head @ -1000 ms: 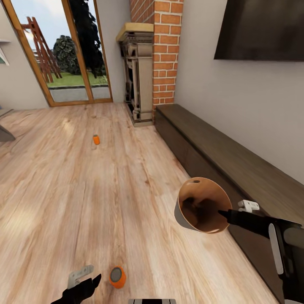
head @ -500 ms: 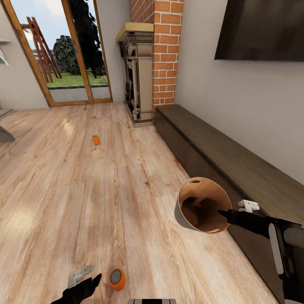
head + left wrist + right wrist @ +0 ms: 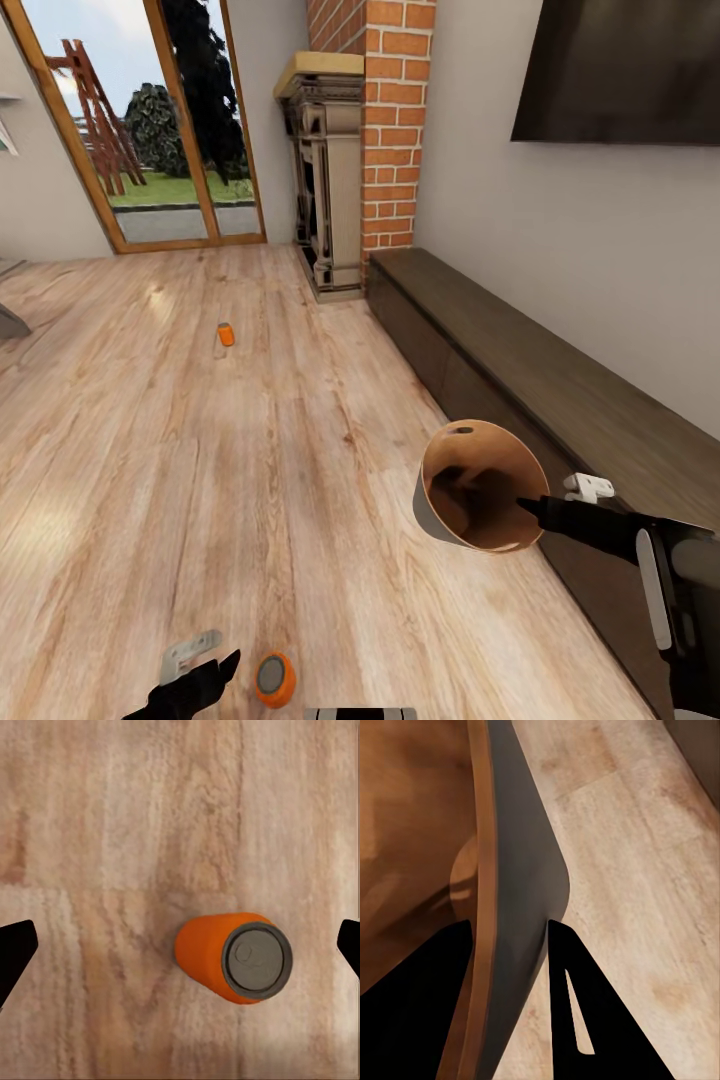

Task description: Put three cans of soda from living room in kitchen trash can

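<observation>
One orange can of soda [image 3: 275,680] stands upright on the wood floor of the living room, just right of my left gripper [image 3: 200,688]. In the left wrist view that can [image 3: 234,956] sits below and between the wide-open black fingers [image 3: 16,949], untouched. A second orange can [image 3: 227,335] stands far off on the floor toward the glass door. My right gripper [image 3: 527,507] is shut on the rim of the tash can [image 3: 478,487], held tilted in the air with its copper inside facing me. The right wrist view shows the fingers [image 3: 577,1005] clamping its grey wall [image 3: 521,892].
A long dark bench [image 3: 540,380] runs along the right wall under the TV [image 3: 620,70]. The red-brick fireplace [image 3: 345,160] stands at the back beside the glass door [image 3: 140,130]. Open wood floor [image 3: 200,470] stretches to the left.
The whole view has crept forward a little. The near orange can now sits lower in the picture, closer beside my left gripper. Both arms hold their poses.
</observation>
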{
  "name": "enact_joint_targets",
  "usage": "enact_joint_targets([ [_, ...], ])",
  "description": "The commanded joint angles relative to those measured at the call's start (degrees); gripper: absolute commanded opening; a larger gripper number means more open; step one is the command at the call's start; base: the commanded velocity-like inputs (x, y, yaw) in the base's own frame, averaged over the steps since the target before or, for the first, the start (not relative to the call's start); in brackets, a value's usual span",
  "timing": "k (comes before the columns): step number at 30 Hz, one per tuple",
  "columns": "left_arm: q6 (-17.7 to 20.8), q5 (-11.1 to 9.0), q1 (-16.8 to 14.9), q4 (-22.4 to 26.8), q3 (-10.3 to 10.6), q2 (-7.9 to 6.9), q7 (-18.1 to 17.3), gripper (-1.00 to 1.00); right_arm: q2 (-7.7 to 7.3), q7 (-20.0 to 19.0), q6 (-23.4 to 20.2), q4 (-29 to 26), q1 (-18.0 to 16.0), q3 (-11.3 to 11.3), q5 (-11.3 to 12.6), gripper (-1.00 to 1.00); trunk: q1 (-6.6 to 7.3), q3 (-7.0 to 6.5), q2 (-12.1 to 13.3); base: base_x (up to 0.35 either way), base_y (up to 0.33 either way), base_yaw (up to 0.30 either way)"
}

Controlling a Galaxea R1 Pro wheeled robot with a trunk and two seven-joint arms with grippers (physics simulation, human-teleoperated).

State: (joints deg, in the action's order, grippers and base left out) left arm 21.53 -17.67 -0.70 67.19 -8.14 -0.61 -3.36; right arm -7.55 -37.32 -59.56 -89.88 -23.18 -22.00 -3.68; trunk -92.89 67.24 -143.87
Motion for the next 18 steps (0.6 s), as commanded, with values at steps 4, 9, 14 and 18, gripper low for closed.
enact_joint_targets([
  [4,-0.37,0.0,0.01,-0.04,0.05,0.08,0.04,1.0,-0.01,-0.12,-0.44,-0.04,-0.02,0.03,1.84,-1.0,0.01,-0.01,0.0,0.11,0.0,0.0],
  [9,-0.43,0.0,0.0,-0.04,0.06,0.08,0.03,1.0,0.04,-0.12,-0.44,-0.04,-0.02,0.09,1.84,-1.0,0.01,-0.01,0.0,0.014,0.0,0.0],
  [14,-0.44,0.0,0.0,-0.04,0.06,0.11,0.02,1.0,0.08,-0.12,-0.44,-0.04,-0.02,0.11,1.84,-1.0,0.01,-0.01,0.0,0.001,0.0,0.0],
  [18,-0.44,0.0,0.02,0.02,0.06,0.12,0.02,1.0,0.08,-0.12,-0.44,-0.04,-0.02,0.11,1.84,-1.0,0.01,-0.01,0.0,0.0,0.0,0.0],
])
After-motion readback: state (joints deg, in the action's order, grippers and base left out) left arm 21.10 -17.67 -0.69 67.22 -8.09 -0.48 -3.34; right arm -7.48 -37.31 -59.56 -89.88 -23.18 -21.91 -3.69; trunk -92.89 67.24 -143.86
